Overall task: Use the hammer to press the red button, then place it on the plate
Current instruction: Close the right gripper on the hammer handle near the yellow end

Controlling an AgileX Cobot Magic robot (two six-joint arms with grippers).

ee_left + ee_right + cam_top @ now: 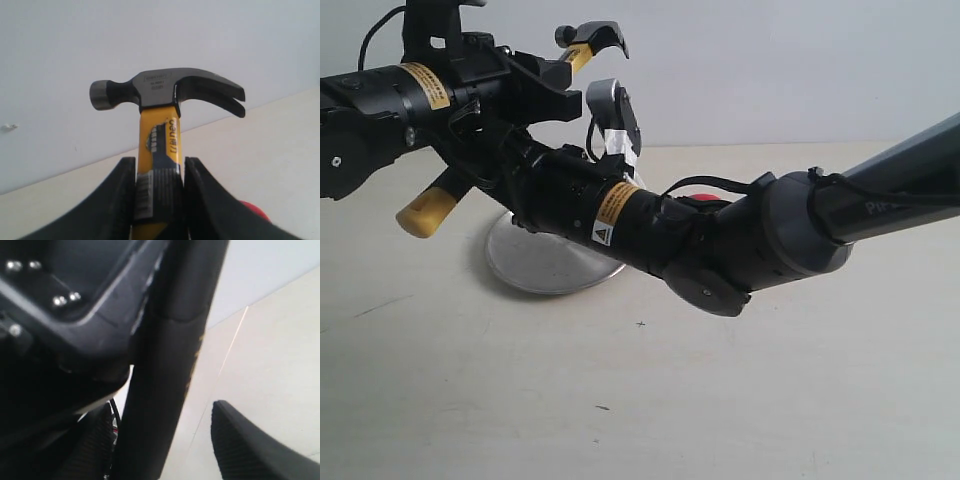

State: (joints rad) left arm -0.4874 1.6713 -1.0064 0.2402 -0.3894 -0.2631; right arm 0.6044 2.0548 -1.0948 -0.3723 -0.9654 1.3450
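Fingers [117, 200] of the left gripper [160, 167] clench the hammer [157, 130] by its yellow-and-black handle just below the head, holding it aloft and tilted. The claw head points up toward the back wall, and the yellow butt [425, 210] hangs low near the plate [545, 262]. The right arm [650, 225] reaches across the middle. In its wrist view, the right gripper [160, 412] stands released: one ribbed finger [245, 445] is clearly apart from a dark shaft running between the pair. That shaft is most likely the hammer's black grip.

The red button [705, 200] shows only as a sliver behind the right arm's elbow. Nothing touches it, and the press looks not yet done.

The hazards lie in the crowding. If the left gripper lets go before the right one closes, the head-heavy tool would probably tip and fall on the plate or the table [640, 400]. A one-sided pinch on the smooth handle could let it pivot. The two arms sit close enough that a careless move risks a knock. The right arm also lies over the button, so a swing from this pose could strike the arm, not the dome.

The hammer's head is dark forged metal with a round striking face and a curved split claw. Its handle is glossy yellow with black moulded inserts. The plate is round, shallow, dull silver metal with a thin rim. The button reads as glossy red, and the table is matt and pale.
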